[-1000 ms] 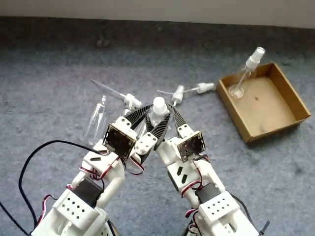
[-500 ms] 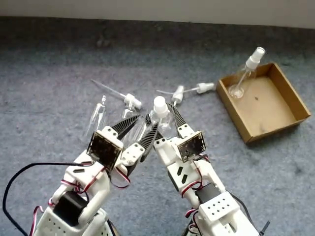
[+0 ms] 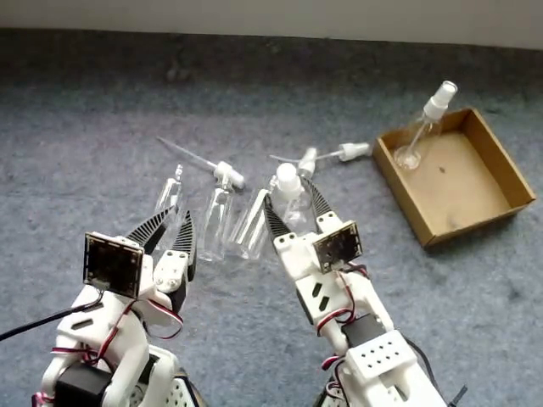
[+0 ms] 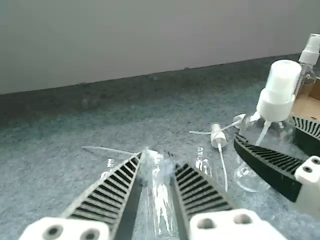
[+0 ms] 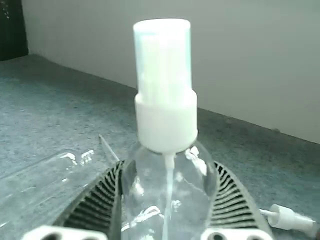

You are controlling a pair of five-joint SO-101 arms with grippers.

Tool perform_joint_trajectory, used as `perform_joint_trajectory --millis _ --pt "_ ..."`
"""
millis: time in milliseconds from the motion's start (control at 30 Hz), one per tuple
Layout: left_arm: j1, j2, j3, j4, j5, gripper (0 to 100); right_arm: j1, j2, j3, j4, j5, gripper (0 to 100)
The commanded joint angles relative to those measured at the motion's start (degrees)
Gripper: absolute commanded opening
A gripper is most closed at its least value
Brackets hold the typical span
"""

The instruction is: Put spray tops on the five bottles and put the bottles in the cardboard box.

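On the grey carpet-covered tabletop a shallow brown cardboard box sits off to the right. Progress: about one of five done. One clear bottle with white spray top is already in the box, leaning in the corner that faces the middle of the tabletop. A second clear round bottle with a white spray top fitted is capped but not boxed; it stands upright in the right pincer, well apart from the box. Left to do: box that one, then cap and box the three clear uncapped bottles lying side by side between the arms, necks pointing away from them. The three loose white spray tops with thin dip tubes lie just beyond, one near the middle bottle's neck and two nearer the box. The right pincer is closed around the bottle's body, ribbed black fingers on both sides; the hold looks firm. The left pincer is almost shut with only a sliver of a gap and nothing gripped. It hangs near the lying bottles, one showing through the gap, probably no contact.
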Motion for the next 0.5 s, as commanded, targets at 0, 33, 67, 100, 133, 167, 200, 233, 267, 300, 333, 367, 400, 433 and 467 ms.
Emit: perform_joint_trajectory --millis 0,33,67,100,133,167,200,233,267,300,333,367,400,433,467 --pt "-4.26 0.13 -3.56 4.04 0.79 0 5.14 -1.10 3.47 0.66 0.53 10.1" --pt "-5.05 0.13 -3.56 5.27 0.79 1 6.02 -1.10 2.51 1.71 0.53 10.1" --pt "-5.85 0.13 -3.74 6.77 0.79 1 6.81 -1.10 1.01 4.00 0.53 10.1" --pt "-6.73 0.13 -3.74 8.35 0.79 1 7.60 -1.10 -1.10 6.81 0.44 10.1" --pt "-7.34 0.13 -3.65 9.93 0.79 1 8.31 -1.10 -3.38 10.33 0.44 10.1" --pt "-7.96 0.13 -3.65 11.60 0.79 1 9.10 -1.10 -6.20 14.20 0.44 10.1" --pt "-8.13 0.13 -3.38 13.19 0.79 1 9.80 -1.10 -8.84 17.63 0.44 10.1" --pt "-8.13 0.13 -3.38 14.77 0.79 1 10.59 -1.10 -11.82 21.14 0.35 10.1" --pt "-8.13 0.13 -3.38 16.09 0.79 1 11.12 -1.10 -14.20 23.52 0.35 10.1" --pt "-8.13 0.13 -3.38 16.97 0.79 1 11.74 -1.10 -16.40 25.63 0.35 10.1" --pt "-8.31 0.13 -3.38 17.49 0.79 1 12.35 -1.10 -18.59 27.47 0.35 10.1" --pt "-8.31 0.13 -3.30 17.67 0.79 1 12.88 -1.10 -20.44 28.97 0.35 10.1" --pt "-8.40 0.13 -3.21 17.76 0.62 1 13.32 -1.10 -22.11 30.20 0.35 10.1" --pt "-8.40 0.13 -3.12 17.85 0.70 1 13.93 -1.10 -23.69 31.60 0.35 10.1" --pt "-8.40 0.13 -2.42 17.85 0.70 1 14.64 -1.10 -25.27 33.01 0.35 10.1"
